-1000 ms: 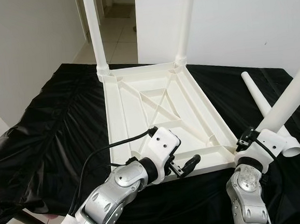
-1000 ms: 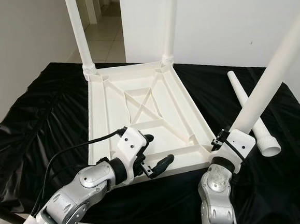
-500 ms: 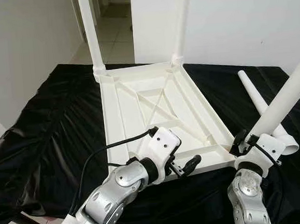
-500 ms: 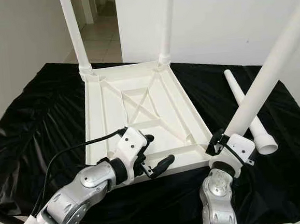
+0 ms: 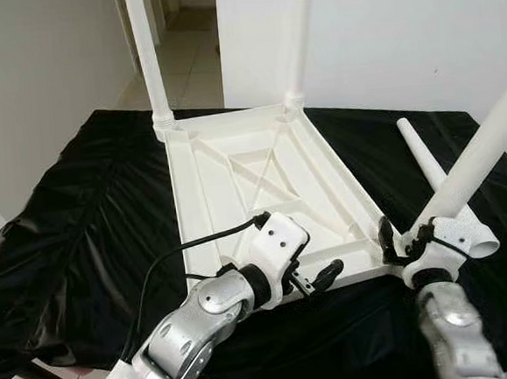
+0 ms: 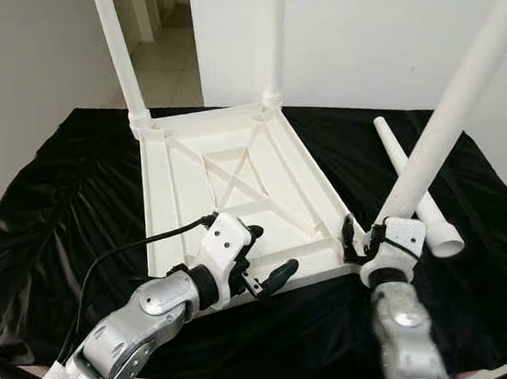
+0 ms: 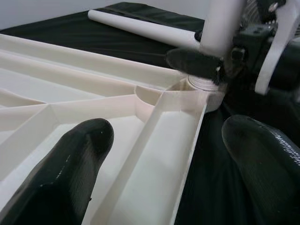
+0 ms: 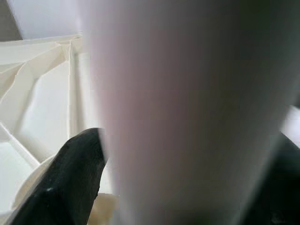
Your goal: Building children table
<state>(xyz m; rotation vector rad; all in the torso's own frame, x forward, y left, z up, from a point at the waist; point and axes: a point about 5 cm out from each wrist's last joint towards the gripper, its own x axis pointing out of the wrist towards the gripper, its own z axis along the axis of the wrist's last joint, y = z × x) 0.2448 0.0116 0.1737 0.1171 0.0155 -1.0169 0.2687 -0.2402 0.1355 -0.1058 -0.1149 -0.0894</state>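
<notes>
The white plastic table top [image 5: 262,184] lies upside down on a black cloth [image 5: 80,221], ribbed underside facing up. Two white legs stand upright in the far corner sockets: far left leg [image 5: 145,57], far right leg [image 5: 299,37].

My right gripper [image 5: 407,241] is at the near right corner of the top, fingers open around a third leg [image 5: 483,149]. This leg leans up and away to my right, its lower end sitting at the corner socket [image 7: 204,86]. In the right wrist view the leg runs between my two fingers [image 8: 70,173], with the top's ribs behind.

A fourth leg [image 5: 437,179] lies loose on the cloth to the right of the top, open end toward me, passing behind the third leg.

My left gripper [image 5: 317,277] is at the near edge of the top, fingers apart. In the left wrist view one finger [image 7: 70,173] is over the ribbed inside, the other [image 7: 267,164] outside the rim over the cloth. Contact with the rim: cannot tell.
</notes>
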